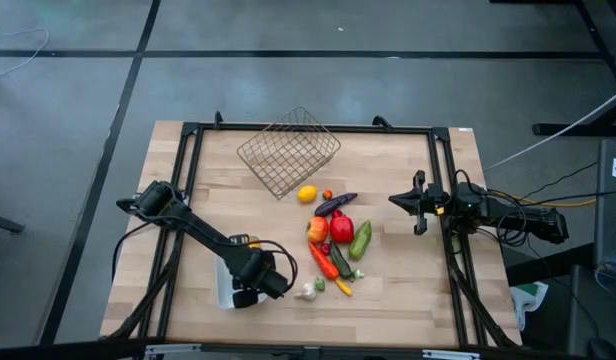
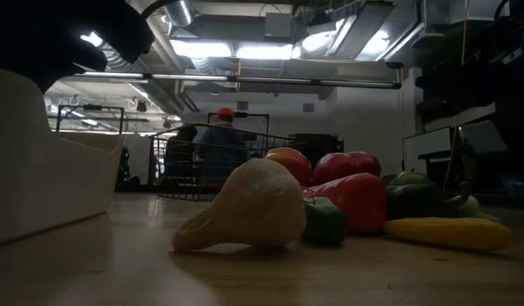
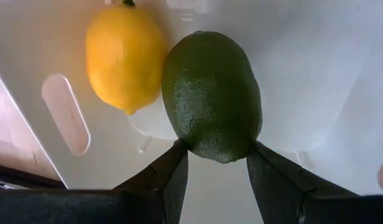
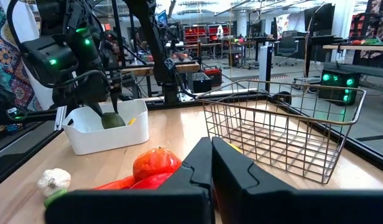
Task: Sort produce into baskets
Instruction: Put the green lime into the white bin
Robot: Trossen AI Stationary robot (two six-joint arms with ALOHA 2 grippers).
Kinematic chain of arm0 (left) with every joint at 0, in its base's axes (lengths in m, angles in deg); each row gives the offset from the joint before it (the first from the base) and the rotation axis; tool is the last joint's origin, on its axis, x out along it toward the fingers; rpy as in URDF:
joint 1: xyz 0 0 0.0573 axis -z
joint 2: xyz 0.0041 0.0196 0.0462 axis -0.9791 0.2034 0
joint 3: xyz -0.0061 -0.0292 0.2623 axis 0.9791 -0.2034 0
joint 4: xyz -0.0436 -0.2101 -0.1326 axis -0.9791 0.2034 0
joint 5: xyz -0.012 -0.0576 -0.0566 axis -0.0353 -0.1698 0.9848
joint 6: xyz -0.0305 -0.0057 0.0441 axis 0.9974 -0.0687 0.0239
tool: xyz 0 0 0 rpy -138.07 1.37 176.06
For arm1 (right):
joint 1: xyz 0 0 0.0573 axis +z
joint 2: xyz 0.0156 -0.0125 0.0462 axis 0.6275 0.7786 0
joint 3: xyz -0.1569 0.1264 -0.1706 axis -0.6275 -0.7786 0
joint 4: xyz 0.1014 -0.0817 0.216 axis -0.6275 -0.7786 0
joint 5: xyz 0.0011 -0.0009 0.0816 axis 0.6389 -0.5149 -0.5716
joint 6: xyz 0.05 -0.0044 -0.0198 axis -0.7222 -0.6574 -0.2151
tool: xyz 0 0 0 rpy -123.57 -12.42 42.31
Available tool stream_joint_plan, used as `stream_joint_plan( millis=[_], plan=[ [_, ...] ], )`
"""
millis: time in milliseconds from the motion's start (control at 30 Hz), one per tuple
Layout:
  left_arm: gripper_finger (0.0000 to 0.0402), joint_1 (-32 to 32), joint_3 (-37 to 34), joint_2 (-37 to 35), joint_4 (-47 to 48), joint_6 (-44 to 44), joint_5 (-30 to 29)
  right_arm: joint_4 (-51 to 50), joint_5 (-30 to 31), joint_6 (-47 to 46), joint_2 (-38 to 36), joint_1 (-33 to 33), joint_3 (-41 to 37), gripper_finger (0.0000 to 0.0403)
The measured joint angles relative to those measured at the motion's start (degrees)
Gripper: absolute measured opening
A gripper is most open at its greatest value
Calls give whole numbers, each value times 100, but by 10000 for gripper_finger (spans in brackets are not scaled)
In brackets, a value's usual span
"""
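left gripper [image 3: 216, 163]: fingers partly spread, pinching the tip of a dark green pebbly oval avocado [image 3: 212, 96] inside the shallow white plastic tray [image 3: 316, 74] | beside it, touching: smooth yellow lemon [image 3: 124, 56] | right gripper [image 4: 211, 163]: closed, empty, at the table's right edge | brown wire mesh basket [image 1: 288, 151]: far side | remaining toy produce [image 1: 336, 238]: heaped mid-table

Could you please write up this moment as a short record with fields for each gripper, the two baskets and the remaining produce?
left gripper: over the white tray, fingers on either side of a green avocado
right gripper: shut, empty, waiting at the table's right edge
white tray contents: yellow lemon beside the avocado
wire basket: no produce visible inside
produce pile: loose on the table's middle
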Motion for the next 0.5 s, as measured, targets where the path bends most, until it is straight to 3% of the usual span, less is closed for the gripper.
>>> stream_joint_plan(
  millis=[300, 500],
  plan=[
    [155, -12, 0, 3, 13, -127, 0, 13, -75, -3, 0, 1, 1, 19],
    [155, -42, 4, 86, -2, -142, 0, 20, -144, -433, -1, 0, 0, 77]
  ],
)
